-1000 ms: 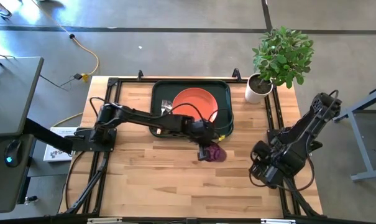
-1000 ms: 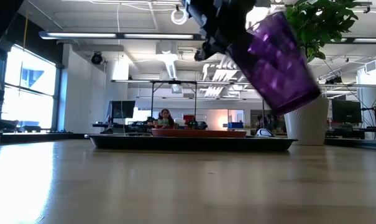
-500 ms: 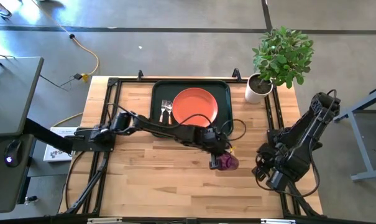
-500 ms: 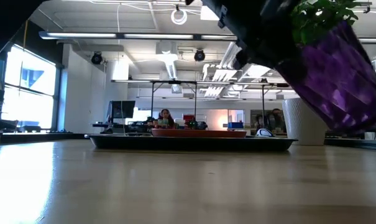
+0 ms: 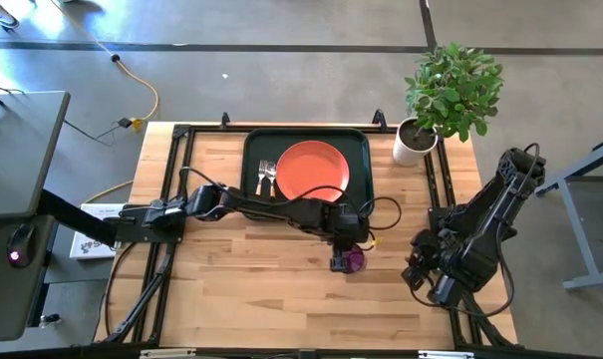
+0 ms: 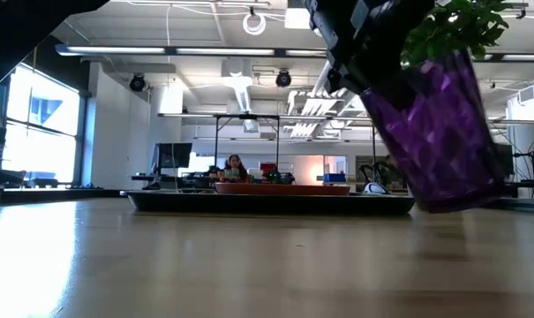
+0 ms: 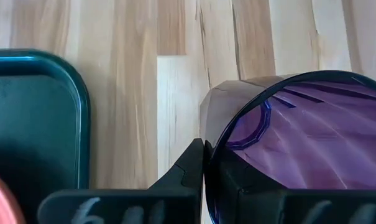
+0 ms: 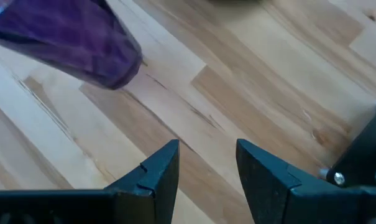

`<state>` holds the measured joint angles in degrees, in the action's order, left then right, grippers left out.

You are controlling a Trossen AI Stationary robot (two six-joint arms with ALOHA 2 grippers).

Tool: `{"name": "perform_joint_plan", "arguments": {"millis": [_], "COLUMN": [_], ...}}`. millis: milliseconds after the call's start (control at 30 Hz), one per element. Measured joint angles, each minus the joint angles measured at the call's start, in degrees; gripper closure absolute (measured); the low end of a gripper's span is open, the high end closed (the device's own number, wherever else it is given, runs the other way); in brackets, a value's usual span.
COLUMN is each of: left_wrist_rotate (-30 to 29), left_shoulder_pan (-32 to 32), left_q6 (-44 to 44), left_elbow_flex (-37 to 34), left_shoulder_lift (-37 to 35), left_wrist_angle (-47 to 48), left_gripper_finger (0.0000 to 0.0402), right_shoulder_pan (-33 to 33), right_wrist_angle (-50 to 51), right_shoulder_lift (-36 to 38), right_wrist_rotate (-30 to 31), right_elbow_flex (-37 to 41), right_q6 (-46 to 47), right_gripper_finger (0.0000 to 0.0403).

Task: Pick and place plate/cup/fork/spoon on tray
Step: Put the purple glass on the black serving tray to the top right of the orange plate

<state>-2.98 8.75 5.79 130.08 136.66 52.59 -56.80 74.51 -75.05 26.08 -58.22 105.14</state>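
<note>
My left gripper [image 5: 342, 256] is shut on the purple cup [image 5: 353, 261] just off the tray's near right corner, over bare table. The cup also shows in the low view [image 6: 434, 132], the left wrist view [image 7: 299, 137] and the right wrist view [image 8: 63, 37]. The dark tray [image 5: 359, 150] lies at the table's far middle. The orange plate [image 5: 312, 170] lies flat in it, with the fork and spoon [image 5: 267, 178] side by side to its left. My right gripper [image 8: 206, 168] is open and empty at the table's right side [image 5: 423, 277]. My left gripper holds the cup by its rim [image 7: 207, 146], one finger outside the wall [image 7: 191, 165] and the other inside, seen through the purple plastic. The fingers come from above, pointing down. The cup hangs below them, mouth up and a little tilted, its base [image 6: 447, 205] just above the table.
A white pot with a green plant [image 5: 413, 145] stands at the table's far right corner. Bare wood lies in front of the tray and to the cup's near side. A black frame rail [image 5: 171, 199] runs along the table's sides.
My left gripper has carried the cup toward the table's right and near edges, away from the tray, then a little back toward the left. The cup tipped further over midway and now hangs nearer upright and lower.
</note>
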Motion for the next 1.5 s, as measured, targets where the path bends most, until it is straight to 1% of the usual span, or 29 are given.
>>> {"name": "perform_joint_plan", "arguments": {"millis": [167, 267, 367, 467, 600, 833, 900, 1000, 1067, 1133, 1233, 1267, 1433, 1500], "left_wrist_rotate": [1.31, 1.29, 1.29, 1.28, 1.27, 1.29, 0.9, -0.6, -2.68, -5.2, -8.55, -9.28, -9.99, -10.72], "left_shoulder_pan": [0.31, 0.31, 0.3, 0.29, 0.26, 0.2, 0.2, 0.2, 0.43, 0.73, 1.25, 1.38, 2.0, 2.52], "left_q6": [-0.08, -0.07, -0.57, -2.05, -2.59, -3.08, -4.66, -6.15, -6.5, -6.73, -8.3, -8.52, -9.05, -9.08], "left_elbow_flex": [-0.22, -0.42, -0.42, -0.42, -0.52, -0.51, -0.5, -0.51, -0.51, -0.46, -0.42, -0.42, -0.83, -2.51], "left_shoulder_lift": [-0.02, 0.0, 0.0, 0.0, 1.42, 2.25, 2.24, 1.36, -0.07, -1.63, -3.11, -3.51, -6.6, -7.58], "left_wrist_angle": [-0.04, -0.59, -2.79, -3.04, -4.2, -7.36, -9.36, -9.93, -10.22, -9.18, -9.79, -10.05, -10.67, -12.28], "left_gripper_finger": [0.0395, 0.0388, 0.0373, 0.0356, 0.0333, 0.0307, 0.0303, 0.0299, 0.0298, 0.0298, 0.0298, 0.0298, 0.0298, 0.0298], "right_shoulder_pan": [0.0, 0.0, 0.0, 0.0, 0.01, 0.17, 0.15, 0.17, 0.17, 0.42, 0.68, 0.68, 0.92, 2.25], "right_wrist_angle": [-0.01, -0.03, -0.3, -0.4, -0.39, -0.52, -0.4, -1.96, -2.06, -2.02, -1.61, -1.84, -6.45, -9.26], "right_shoulder_lift": [0.0, 0.0, 0.0, 0.0, 0.0, 0.0, 0.0, -0.02, -0.07, -0.08, -0.15, -0.16, -0.17, -0.17], "right_wrist_rotate": [1.37, 3.62, 4.62, 5.15, 8.1, 8.79, 12.82, 22.99, 26.72, 27.87, 28.09, 28.98, 36.88, 36.96], "right_elbow_flex": [0.0, 0.0, 0.0, -0.01, -0.02, -0.04, -0.04, 0.36, 0.68, 0.87, 0.9, 0.9, 0.92, 0.92], "right_q6": [-0.07, -0.15, -0.13, -0.15, -0.47, -1.1, -2.26, -3.68, -4.42, -5.17, -5.94, -7.19, -14.35, -18.38], "right_gripper_finger": [0.0254, 0.0254, 0.0254, 0.0254, 0.0254, 0.0254, 0.0254, 0.0254, 0.0254, 0.0254, 0.0254, 0.0254, 0.0254, 0.0254]}}
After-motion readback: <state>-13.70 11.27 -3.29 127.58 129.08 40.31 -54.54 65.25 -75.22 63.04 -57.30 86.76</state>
